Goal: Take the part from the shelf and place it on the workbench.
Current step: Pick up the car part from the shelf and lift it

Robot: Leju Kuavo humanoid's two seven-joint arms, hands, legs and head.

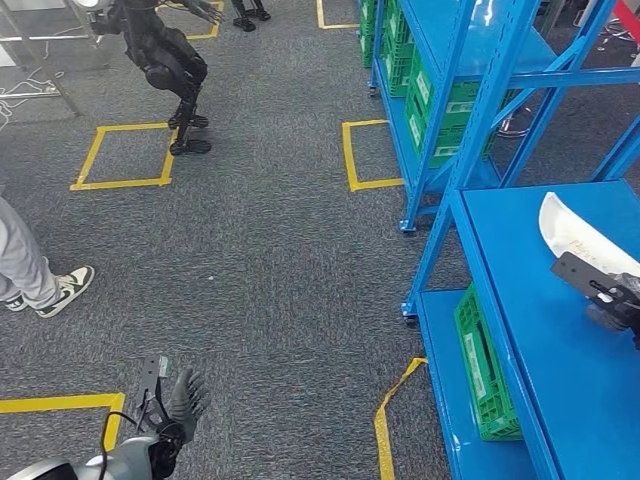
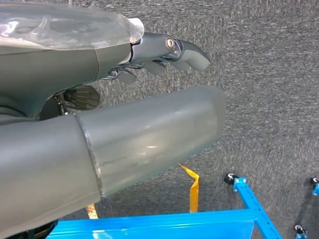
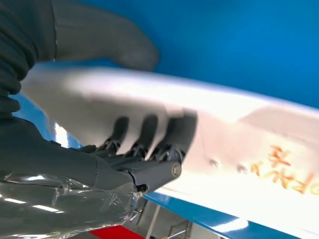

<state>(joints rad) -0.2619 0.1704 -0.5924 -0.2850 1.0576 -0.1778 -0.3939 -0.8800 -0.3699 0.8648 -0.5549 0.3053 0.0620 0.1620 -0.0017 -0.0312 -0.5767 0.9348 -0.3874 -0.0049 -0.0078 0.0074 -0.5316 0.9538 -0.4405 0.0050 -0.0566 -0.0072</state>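
Up on the blue shelf deck [image 1: 558,350], the right hand [image 3: 75,164] is open at the white moulded part [image 3: 211,144]: dark fingers [image 3: 150,149] reach over its visible face, the thick thumb apart by the far edge, so the shell is not yet pinched between them. A two-sided hold would make sense, I reckon, for a thin curved panel that would slide out of a one-sided grasp. From the head view the right hand [image 1: 615,300] sits at the panel's near end, and the white part [image 1: 581,235] is at the right of the deck; whether it has come clear of the surface I cannot tell. Orange lettering shows on the shell, too blurred to read.

Down low, the left hand [image 1: 185,400] hangs over the grey carpet [image 1: 264,250], fingers spread and holding nothing, out of the way while the other arm works.

Now the containers: a green crate [image 1: 483,365] sits on the lower shelf level beneath the deck, and more green crates [image 1: 438,110] are stacked in the further rack; their contents aren't visible. Judging by this, the pick is underway, with the workbench still to come.
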